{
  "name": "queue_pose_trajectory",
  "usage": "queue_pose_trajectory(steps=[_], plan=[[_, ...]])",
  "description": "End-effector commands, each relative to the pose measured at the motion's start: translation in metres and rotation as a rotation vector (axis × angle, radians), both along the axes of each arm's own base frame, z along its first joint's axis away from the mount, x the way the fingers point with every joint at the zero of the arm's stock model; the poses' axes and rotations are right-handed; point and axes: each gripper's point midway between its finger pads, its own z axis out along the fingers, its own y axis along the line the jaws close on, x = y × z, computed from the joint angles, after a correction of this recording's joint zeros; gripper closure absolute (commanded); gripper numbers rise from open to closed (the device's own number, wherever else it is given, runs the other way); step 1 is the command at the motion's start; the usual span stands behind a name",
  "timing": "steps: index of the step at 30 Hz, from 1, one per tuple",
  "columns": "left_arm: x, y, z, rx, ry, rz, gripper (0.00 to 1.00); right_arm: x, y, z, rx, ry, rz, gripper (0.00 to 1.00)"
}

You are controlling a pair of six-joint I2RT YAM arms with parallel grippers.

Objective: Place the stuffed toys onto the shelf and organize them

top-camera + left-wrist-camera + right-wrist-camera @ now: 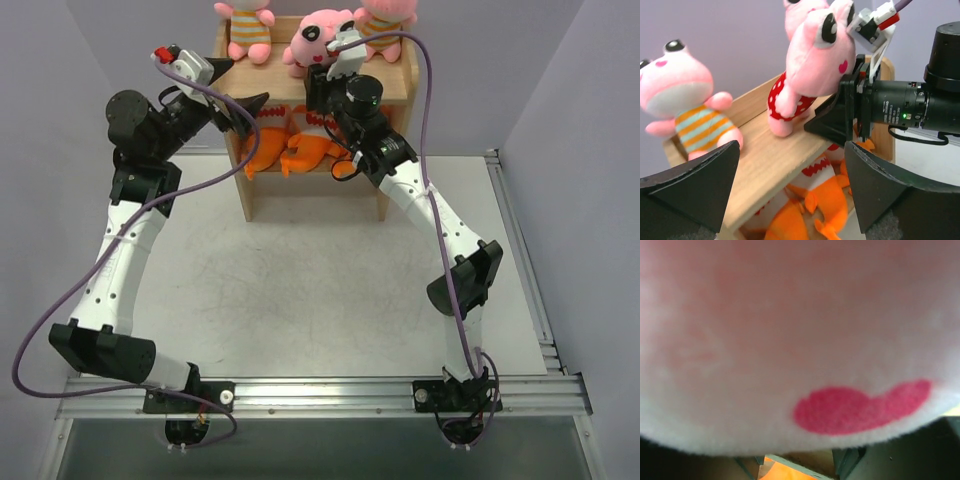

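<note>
Clamping the polka-dot doll point(815, 55) by its body, the right tool point(322, 72) sets it feet-down on the shelf point(765, 160) top between two striped dolls point(250, 30), grouping pink above the orange fish point(290, 150), while the left tool point(247, 84) hangs wide open, empty, beside the shelf.

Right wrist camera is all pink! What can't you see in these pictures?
1. Right wrist view: the polka-dot doll fills the frame, blurred, hiding the right gripper; whether it grips is unclear.
2. Top view: the left striped doll and right striped doll lose their heads to the top edge.
3. Top view: the orange fish toys lie under the shelf top, partly behind the right arm; their number is unclear.
</note>
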Motion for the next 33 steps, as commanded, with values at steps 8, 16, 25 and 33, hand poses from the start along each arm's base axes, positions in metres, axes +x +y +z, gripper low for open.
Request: queue_pose_trajectory(steps=[8, 16, 25, 33], plan=[[0.015, -0.045, 0.031, 0.101, -0.236, -0.268, 0.01, -0.023, -0.008, 0.055, 0.087, -0.107, 0.050, 0.55], [0.037, -0.049, 0.046, 0.020, -0.270, -0.280, 0.07, -0.021, -0.006, 0.047, 0.077, -0.094, 0.055, 0.55], [0.046, -0.071, 0.053, -0.041, -0.283, -0.345, 0.17, -0.021, -0.006, 0.046, 0.077, -0.092, 0.055, 0.55], [0.059, -0.083, 0.047, -0.052, -0.274, -0.339, 0.30, -0.023, -0.005, 0.046, 0.072, -0.091, 0.068, 0.55]])
